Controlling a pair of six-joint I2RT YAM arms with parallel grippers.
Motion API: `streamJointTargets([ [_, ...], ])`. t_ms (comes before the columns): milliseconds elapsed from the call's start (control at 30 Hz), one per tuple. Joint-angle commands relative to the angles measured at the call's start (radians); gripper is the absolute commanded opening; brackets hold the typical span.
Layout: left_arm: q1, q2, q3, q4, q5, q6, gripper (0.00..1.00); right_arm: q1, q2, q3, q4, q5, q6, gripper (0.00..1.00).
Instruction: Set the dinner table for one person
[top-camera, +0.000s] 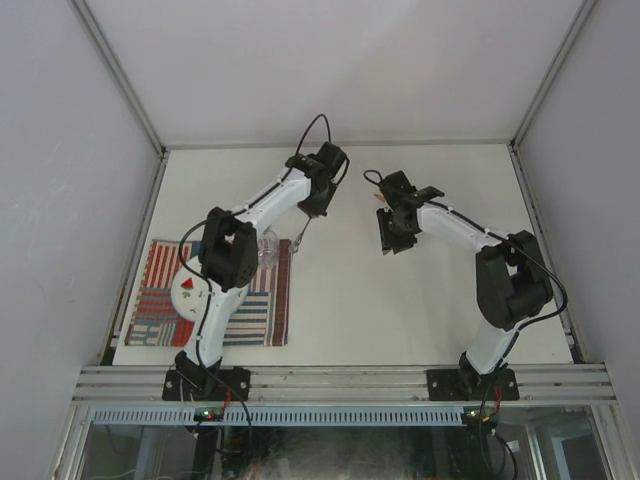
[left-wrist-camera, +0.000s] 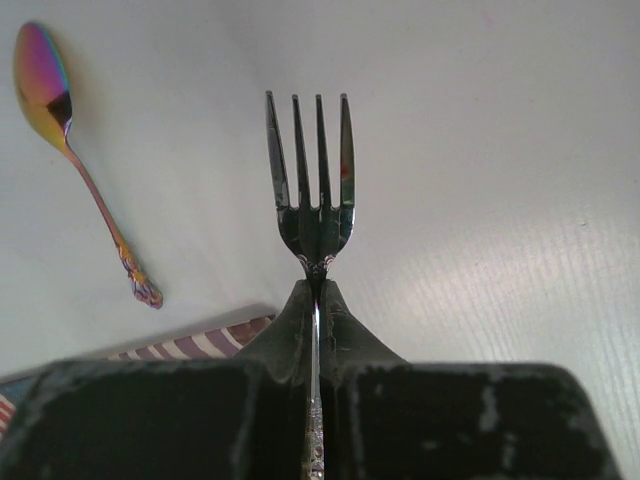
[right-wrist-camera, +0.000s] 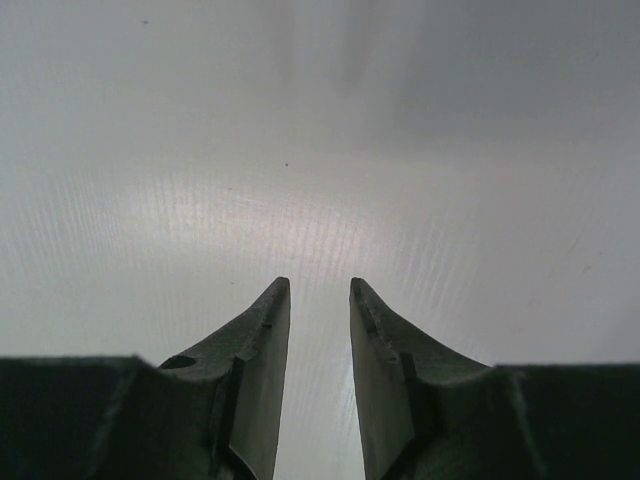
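Observation:
The dinner table (top-camera: 400, 310) is a plain off-white top with aluminium rails. My left gripper (top-camera: 308, 212) hangs over its middle, just past the striped placemat's far right corner. In the left wrist view this gripper (left-wrist-camera: 316, 285) is shut on the handle of a silver fork (left-wrist-camera: 312, 190), whose tines point away over the bare table (left-wrist-camera: 500, 200). An iridescent spoon (left-wrist-camera: 75, 165) lies on the table to the fork's left. My right gripper (top-camera: 390, 240) hovers to the right of centre. Its fingers stand open (right-wrist-camera: 318, 285) with only bare table (right-wrist-camera: 300, 150) between them.
A red, white and blue striped placemat (top-camera: 255, 310) lies at the near left, its corner also in the left wrist view (left-wrist-camera: 200, 345). On it sit a white plate (top-camera: 185, 290), partly under my left arm, and a clear glass (top-camera: 268, 248).

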Motion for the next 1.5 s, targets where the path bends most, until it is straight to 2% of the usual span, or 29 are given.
streamJointTargets([
  [0, 0.032, -0.084, 0.009, -0.022, -0.05, -0.049, 0.0, -0.001, 0.012, 0.051, 0.014, -0.014, -0.033, 0.3],
  [133, 0.061, -0.136, -0.046, 0.008, -0.044, -0.065, 0.0, 0.0, 0.029, 0.071, 0.008, -0.022, -0.044, 0.3],
  [533, 0.078, -0.165, -0.019, -0.006, -0.109, -0.08, 0.0, 0.0, 0.048, 0.098, -0.002, -0.026, -0.06, 0.29],
  [833, 0.099, -0.17, 0.066, -0.023, -0.117, -0.094, 0.0, -0.015, 0.051, 0.098, -0.003, -0.031, -0.069, 0.29],
  [1033, 0.099, -0.135, 0.146, -0.05, -0.072, -0.114, 0.0, -0.018, 0.066, 0.112, -0.004, -0.04, -0.072, 0.28],
  [1400, 0.099, -0.172, 0.144, -0.053, -0.106, -0.107, 0.0, -0.025, 0.073, 0.119, -0.007, -0.044, -0.081, 0.27],
  [1467, 0.129, -0.188, 0.131, -0.055, -0.118, -0.104, 0.0, -0.024, 0.074, 0.127, -0.008, -0.047, -0.081, 0.28],
])
